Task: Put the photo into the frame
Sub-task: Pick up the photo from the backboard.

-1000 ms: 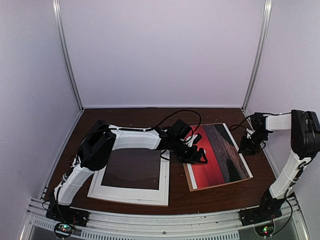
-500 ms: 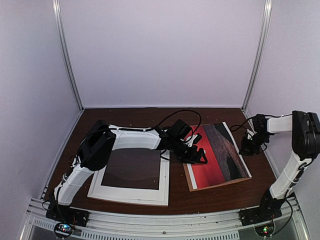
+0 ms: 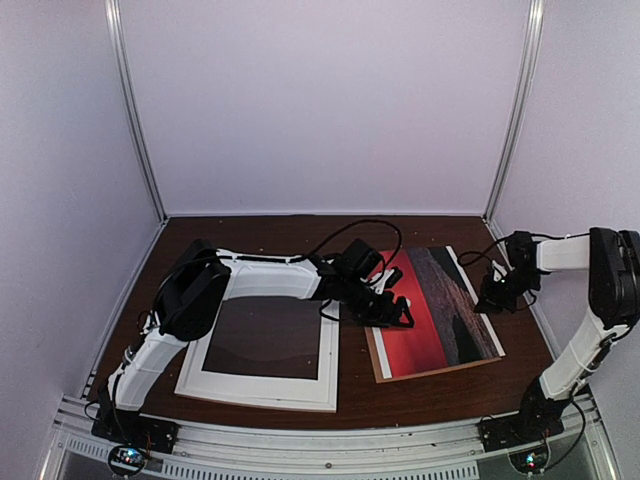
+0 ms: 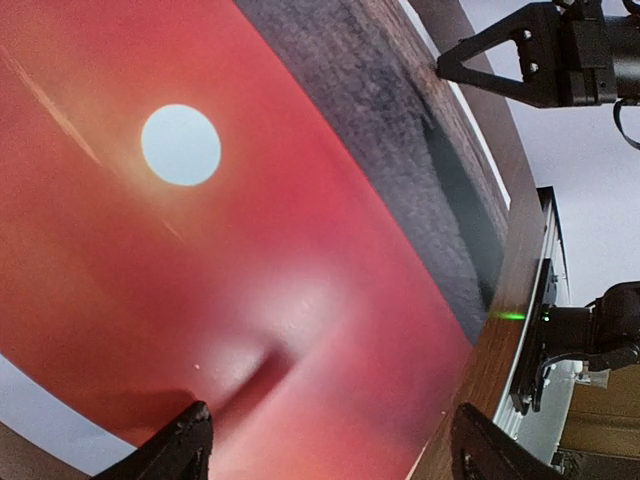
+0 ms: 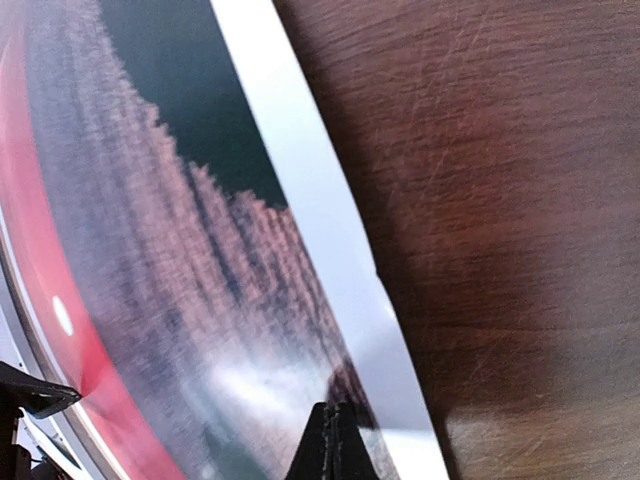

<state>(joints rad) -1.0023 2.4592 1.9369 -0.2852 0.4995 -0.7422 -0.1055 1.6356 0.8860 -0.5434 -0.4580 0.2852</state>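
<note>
The photo's (image 3: pixel 445 318) right side, bowed up a moment ago, lies flatter now. There is one photo, by the table's right edge on a brown board (image 3: pixel 440 369), and one white frame (image 3: pixel 262 391), toward the near-left corner. The left gripper (image 4: pixel 335 450) is spread wide above the red sky. The right gripper (image 5: pixel 334 440) is clenched, its tips on the photo beside its white border.

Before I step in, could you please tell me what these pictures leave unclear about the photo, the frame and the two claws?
- Top view: the left arm covers the far left corner of the frame.
- Left wrist view: the bottom edge cuts off all but the tips of the open left claw, so contact with the photo is unclear.
- Right wrist view: the closed tips of the right claw hide whether they pinch the photo's border.
</note>
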